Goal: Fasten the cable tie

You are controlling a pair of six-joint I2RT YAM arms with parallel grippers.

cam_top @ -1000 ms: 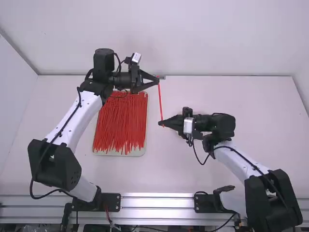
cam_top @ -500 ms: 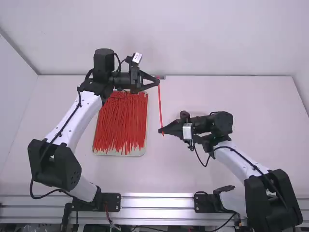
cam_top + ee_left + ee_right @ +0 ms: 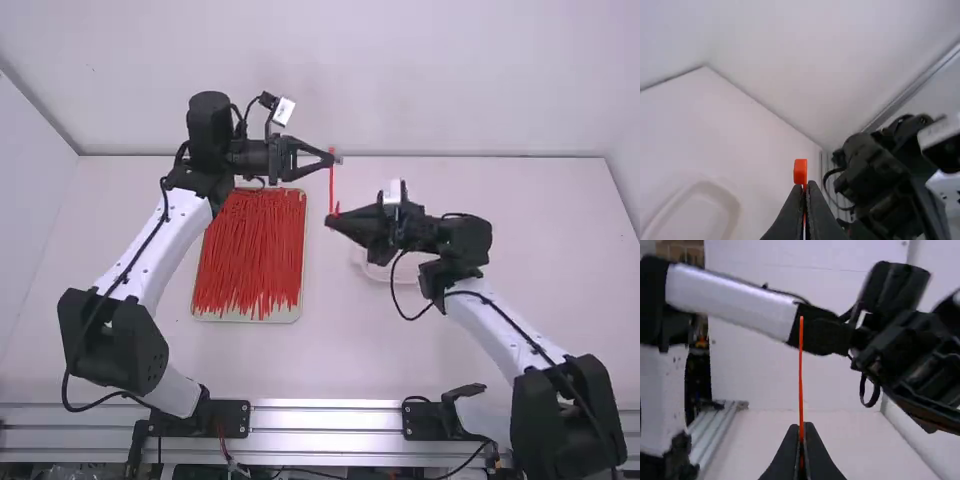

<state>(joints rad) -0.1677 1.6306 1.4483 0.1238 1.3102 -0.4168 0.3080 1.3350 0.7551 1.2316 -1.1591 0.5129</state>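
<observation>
Since 1 s ago the right gripper (image 3: 332, 217) has swung away from the arm bases and now sits closer to the left gripper (image 3: 328, 154), so the tie (image 3: 331, 185) between them looks shorter. Both grippers are just beyond the tray (image 3: 250, 319), off its far corner on the right arm's side. The left gripper is pinched narrow on the tie's head end (image 3: 800, 171), and the right gripper is closed on the other end (image 3: 801, 375). The tie is bent between the 2 grippers, above the table (image 3: 520, 230). A pile (image 3: 252, 250) of red ties fills the tray. Beside the tray, under the right gripper, lies a pale shape (image 3: 372, 268), possibly a clear lid.
</observation>
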